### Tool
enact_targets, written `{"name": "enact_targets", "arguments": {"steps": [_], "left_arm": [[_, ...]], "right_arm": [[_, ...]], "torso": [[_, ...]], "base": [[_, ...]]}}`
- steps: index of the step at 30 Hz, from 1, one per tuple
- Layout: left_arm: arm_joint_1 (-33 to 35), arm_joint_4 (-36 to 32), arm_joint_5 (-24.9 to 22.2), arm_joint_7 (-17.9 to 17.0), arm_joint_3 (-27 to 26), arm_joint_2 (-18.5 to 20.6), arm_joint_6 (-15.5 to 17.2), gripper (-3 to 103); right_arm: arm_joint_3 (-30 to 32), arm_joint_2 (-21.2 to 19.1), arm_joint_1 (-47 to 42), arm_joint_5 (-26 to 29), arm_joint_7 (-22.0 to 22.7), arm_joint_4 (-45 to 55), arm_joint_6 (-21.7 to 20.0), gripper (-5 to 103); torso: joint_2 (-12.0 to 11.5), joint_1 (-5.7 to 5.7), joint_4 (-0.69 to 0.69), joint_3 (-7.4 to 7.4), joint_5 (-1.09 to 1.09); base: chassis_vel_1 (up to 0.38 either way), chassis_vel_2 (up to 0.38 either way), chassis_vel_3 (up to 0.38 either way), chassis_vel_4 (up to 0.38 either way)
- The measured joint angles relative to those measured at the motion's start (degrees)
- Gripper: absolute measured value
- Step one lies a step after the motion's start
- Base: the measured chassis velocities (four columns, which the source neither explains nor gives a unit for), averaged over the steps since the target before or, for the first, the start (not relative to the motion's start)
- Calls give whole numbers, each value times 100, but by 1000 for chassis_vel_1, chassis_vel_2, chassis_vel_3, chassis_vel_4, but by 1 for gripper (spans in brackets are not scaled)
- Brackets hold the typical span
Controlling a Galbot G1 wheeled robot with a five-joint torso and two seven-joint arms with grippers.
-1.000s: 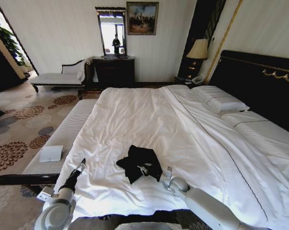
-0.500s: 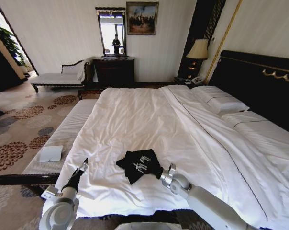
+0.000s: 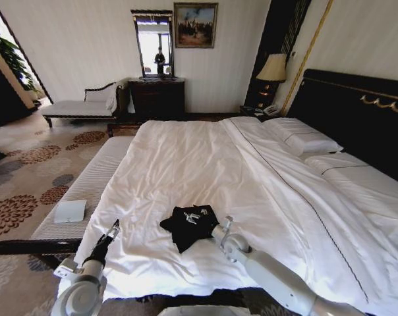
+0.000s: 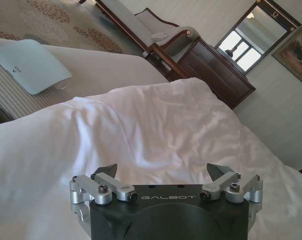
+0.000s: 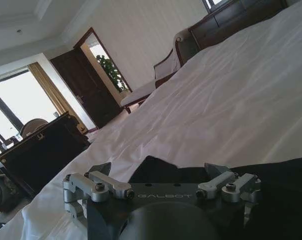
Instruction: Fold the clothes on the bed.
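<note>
The clothes are one black T-shirt (image 3: 186, 227), lying bunched on the bed (image 3: 186, 158) near its close edge. My right gripper (image 3: 211, 228) is over the shirt. In the right wrist view, the right gripper (image 5: 161, 169) is open, its fingers spread just above the black fabric (image 5: 281, 185). My left gripper (image 3: 113, 228) hovers low over the white sheet, well to the left of the shirt. The left wrist view shows the left gripper (image 4: 163, 172) open with nothing between its fingers.
A pale bench (image 3: 93, 181) runs along the bed's left side with a flat white device (image 3: 70, 210) on it. Pillows (image 3: 301, 138) and a dark headboard (image 3: 357, 112) are to the right. A dresser (image 3: 157, 99) and a chaise (image 3: 80, 105) stand at the far wall.
A raised flap of the shirt came down and the shirt now lies lower and bunched. My right gripper moved left, and farther away, over the shirt. The left gripper barely shifted.
</note>
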Motion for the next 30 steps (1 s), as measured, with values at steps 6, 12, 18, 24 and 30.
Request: {"name": "enact_targets", "arguments": {"steps": [6,12,18,24,30], "left_arm": [[39,-56,3,1,-60,-66,-7,100],[114,-82,-6,3,-129,-94,-20,100],[110,-68,-38,3,-175,-87,-29,100],[90,-205,2,-51,-123,-105,-13,100],[132,-464,1163,-317,132,-94,-88,100]], "right_arm": [[-491,414,289,-22,105,-253,-158,100],[-876,513,402,-169,-79,-307,-151,100],[-612,345,358,-161,-1119,293,552,100],[737,-181,526,152,-554,735,761,100],[2034,-877,-268,-426,1041,1367,735,100]], "torso": [[0,0,0,0,-1],[0,0,0,0,0],[0,0,0,0,0],[0,0,1,-1,-1],[0,0,-3,0,4]], "base": [[0,0,0,0],[0,0,0,0],[0,0,0,0],[0,0,0,0],[0,0,0,0]]}}
